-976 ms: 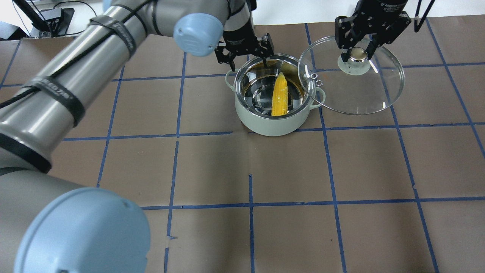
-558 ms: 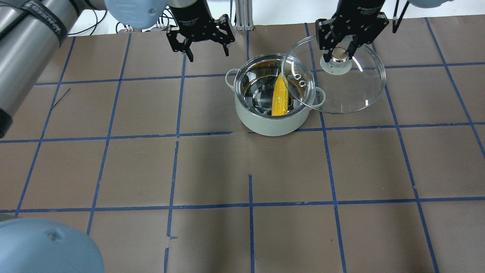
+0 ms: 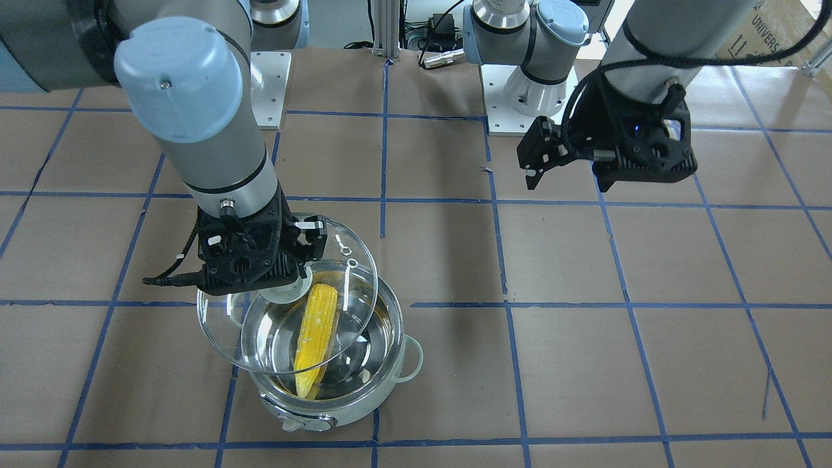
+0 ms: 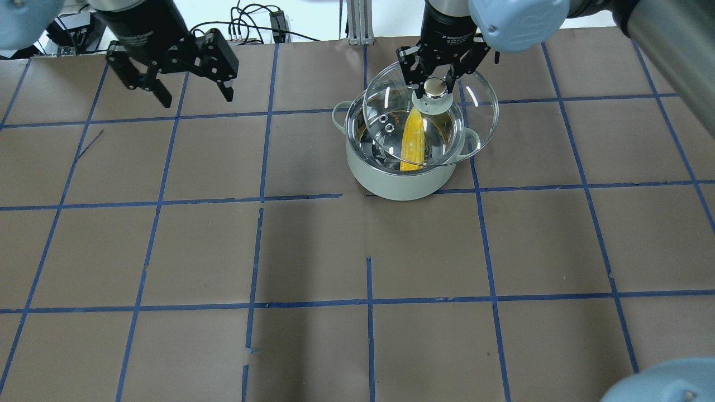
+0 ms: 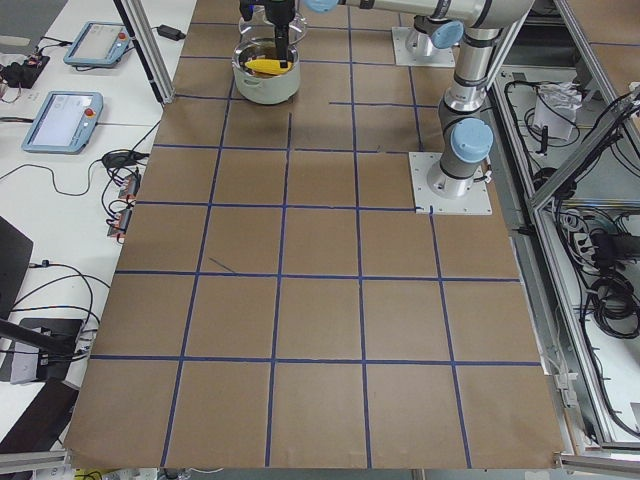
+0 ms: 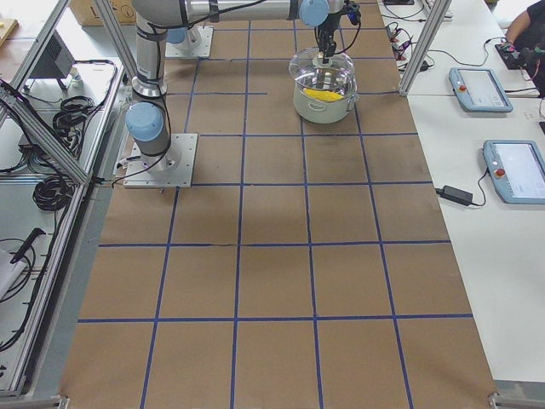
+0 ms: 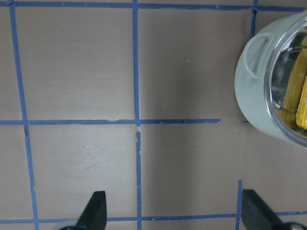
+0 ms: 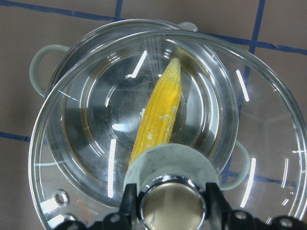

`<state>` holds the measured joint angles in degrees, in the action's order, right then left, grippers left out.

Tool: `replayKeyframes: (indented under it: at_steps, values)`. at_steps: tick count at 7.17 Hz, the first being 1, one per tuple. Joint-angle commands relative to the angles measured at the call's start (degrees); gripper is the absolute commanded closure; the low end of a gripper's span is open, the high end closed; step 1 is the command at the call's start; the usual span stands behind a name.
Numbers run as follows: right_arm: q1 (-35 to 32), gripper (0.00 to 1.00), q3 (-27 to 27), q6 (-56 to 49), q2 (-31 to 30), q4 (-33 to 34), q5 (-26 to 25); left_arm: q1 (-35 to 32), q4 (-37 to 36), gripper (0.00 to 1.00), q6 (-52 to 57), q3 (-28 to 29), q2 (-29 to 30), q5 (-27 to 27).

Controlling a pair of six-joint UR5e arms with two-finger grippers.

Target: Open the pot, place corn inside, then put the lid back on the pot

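Note:
The pale mint pot (image 4: 399, 181) stands on the table with the yellow corn (image 4: 412, 142) lying inside it. My right gripper (image 4: 436, 89) is shut on the knob of the clear glass lid (image 4: 480, 114). It holds the lid tilted just above the pot, offset toward the pot's right and far side, not seated on the rim. The right wrist view shows the knob (image 8: 172, 207) between the fingers (image 8: 128, 203), with the corn (image 8: 160, 115) seen through the glass. My left gripper (image 4: 196, 100) is open and empty, well left of the pot (image 7: 252, 91).
Brown paper with a blue tape grid (image 4: 368, 301) covers the table. The arm base plates (image 3: 266, 84) stand at the robot's edge. Teach pendants (image 6: 481, 89) lie on the white side bench. The pot's front control tab (image 3: 292, 422) faces the operators' side.
My right gripper has carried the lid leftward from beside the pot to over most of its opening. My left arm has pulled away to the left, its gripper still open.

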<state>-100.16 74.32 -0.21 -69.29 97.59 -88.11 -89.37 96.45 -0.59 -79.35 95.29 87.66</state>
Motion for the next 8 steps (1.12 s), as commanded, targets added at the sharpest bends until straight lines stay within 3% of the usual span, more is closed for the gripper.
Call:
replayKeyframes:
  at_steps: [1,4,8]
  values:
    - [-0.73,0.67,0.13,-0.05,3.09,2.59,0.13,2.18,-1.52,0.00,0.94,-4.92,-4.59,2.15]
    - [-2.67,0.67,0.13,0.04,6.09,5.86,0.13,2.45,-6.51,0.00,1.03,-5.64,-3.99,2.61]
    - [-2.85,0.67,0.21,-0.05,6.27,5.86,0.13,3.59,-5.83,0.00,3.85,-5.63,-3.36,3.57]
